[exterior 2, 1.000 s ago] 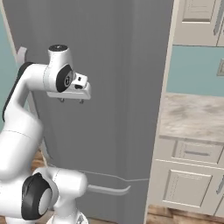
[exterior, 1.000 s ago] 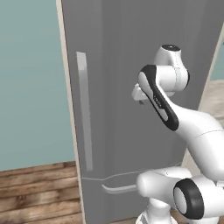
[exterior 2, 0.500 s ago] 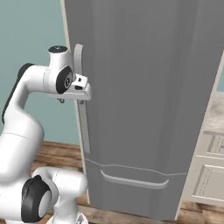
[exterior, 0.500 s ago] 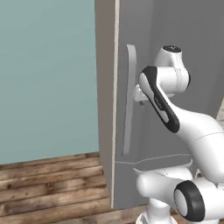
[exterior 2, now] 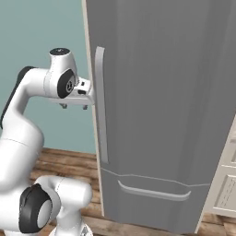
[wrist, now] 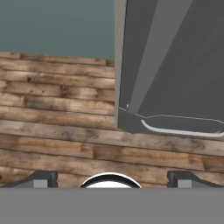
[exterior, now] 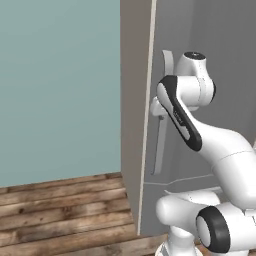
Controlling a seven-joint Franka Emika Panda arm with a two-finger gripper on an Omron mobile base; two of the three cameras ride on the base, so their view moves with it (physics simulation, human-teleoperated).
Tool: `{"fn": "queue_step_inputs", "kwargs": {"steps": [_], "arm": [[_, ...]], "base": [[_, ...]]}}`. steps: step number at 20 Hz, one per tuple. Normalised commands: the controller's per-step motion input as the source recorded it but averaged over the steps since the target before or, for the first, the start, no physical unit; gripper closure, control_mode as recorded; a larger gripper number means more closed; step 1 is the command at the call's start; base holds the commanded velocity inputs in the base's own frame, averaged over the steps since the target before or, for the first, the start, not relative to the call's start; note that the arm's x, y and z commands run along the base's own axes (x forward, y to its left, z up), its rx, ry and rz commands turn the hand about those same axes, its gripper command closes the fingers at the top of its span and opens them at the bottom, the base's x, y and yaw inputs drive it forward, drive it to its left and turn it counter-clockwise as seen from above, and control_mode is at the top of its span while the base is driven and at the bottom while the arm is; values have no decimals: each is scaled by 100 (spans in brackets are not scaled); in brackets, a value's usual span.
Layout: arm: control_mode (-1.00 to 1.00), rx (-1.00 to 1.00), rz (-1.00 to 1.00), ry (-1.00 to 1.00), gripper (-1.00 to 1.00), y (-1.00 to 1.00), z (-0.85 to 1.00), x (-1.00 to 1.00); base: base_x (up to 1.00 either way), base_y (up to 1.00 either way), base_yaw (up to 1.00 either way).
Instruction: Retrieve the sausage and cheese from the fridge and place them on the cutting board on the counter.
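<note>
Two fingers spread wide, the hand (exterior 2: 73, 106) hangs well short of the fridge (exterior 2: 166, 92) door handle (exterior 2: 101, 110)

The fridge (wrist: 175, 65) rises at the upper right — a grey front with a long pale handle (wrist: 148, 52) slanting down it and a curved drawer handle (wrist: 179, 130) near its base. Wood plank floor (wrist: 57, 113) spreads below, teal wall (wrist: 57, 24) behind. Two dark fingertips (wrist: 41, 178) stand wide apart.

— How does the arm sit?
— Raised and bent at the elbow, wrist level, forearm reaching forward.
— And the tool (exterior 2: 73, 106)?
— Pointing down, its fingers (wrist: 41, 178) spread wide, holding nothing.
</note>
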Motion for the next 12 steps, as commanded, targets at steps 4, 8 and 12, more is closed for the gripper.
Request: {"fn": "queue_step_inputs", "kwargs": {"steps": [4, 8, 12], "arm": [[100, 0, 0, 0, -100, 0, 0, 0], [100, 0, 0, 0, -100, 0, 0, 0], [100, 0, 0, 0, -100, 0, 0, 0]], "base": [[-47, -16, 0], [-55, -11, 0], [-39, -4, 0]]}}
